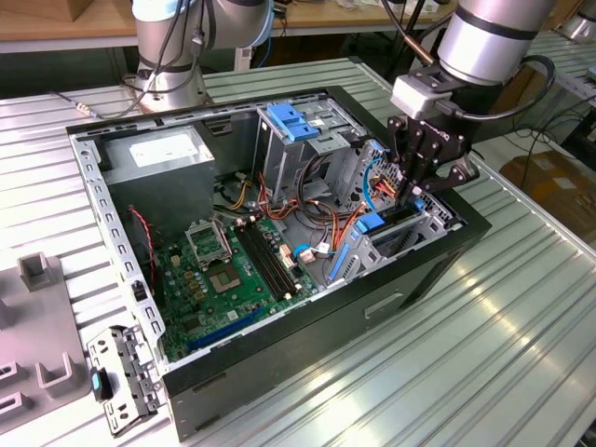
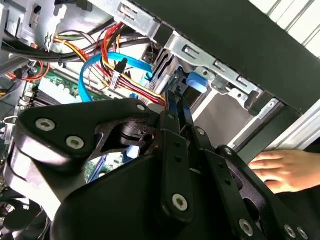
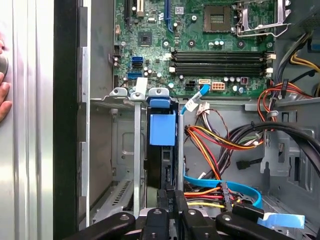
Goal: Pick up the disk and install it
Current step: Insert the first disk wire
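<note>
The open computer case (image 1: 279,233) lay on the ribbed metal surface (image 1: 521,317), motherboard (image 1: 233,270) exposed. At its front corner the drive bay (image 3: 125,150) held the disk (image 3: 162,150) on edge, mostly slid in. The gripper (image 1: 424,182) stood over it, clenched on the disk's rear edge. Installation looked under way; seating it would call for a straight push. A person's hand (image 2: 277,170) rested beside the case.
</note>
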`<state>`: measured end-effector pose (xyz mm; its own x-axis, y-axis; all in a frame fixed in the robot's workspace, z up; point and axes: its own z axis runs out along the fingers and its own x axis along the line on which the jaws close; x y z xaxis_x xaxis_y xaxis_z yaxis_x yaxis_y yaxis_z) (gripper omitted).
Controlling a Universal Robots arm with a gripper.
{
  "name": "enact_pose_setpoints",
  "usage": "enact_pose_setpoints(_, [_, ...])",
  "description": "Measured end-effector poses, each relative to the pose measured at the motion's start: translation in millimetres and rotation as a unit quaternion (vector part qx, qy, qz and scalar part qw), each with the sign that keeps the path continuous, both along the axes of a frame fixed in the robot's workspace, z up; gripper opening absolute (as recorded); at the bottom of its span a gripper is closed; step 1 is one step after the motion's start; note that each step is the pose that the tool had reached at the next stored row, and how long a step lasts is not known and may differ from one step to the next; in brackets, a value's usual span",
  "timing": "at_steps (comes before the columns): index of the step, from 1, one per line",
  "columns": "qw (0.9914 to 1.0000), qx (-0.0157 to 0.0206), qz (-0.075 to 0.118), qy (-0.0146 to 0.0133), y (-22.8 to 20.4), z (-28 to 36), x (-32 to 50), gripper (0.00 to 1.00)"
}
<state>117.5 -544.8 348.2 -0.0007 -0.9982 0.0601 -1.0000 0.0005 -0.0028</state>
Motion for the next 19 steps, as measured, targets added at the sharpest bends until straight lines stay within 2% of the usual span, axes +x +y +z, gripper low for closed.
enact_pose_setpoints(3, [1.0, 0.0007, 0.0, 0.0, 0.0, 0.0, 1.0, 0.17])
enact_pose_setpoints(5, [1.0, 0.0011, 0.0, 0.0003, 0.1, -0.2, 4.5, 0.17])
enact_pose_setpoints(8, [1.0, 0.0011, -0.001, 0.0002, 0.0, -0.8, 4.2, 0.17])
enact_pose_setpoints(13, [0.99981, 0.0011, -0.02, 0.0002, 0.0, -1.3, 3.7, 0.17])
enact_pose_setpoints(19, [0.99975, 0.0011, -0.022, 0.0002, -0.3, -1.4, 3.6, 0.17])
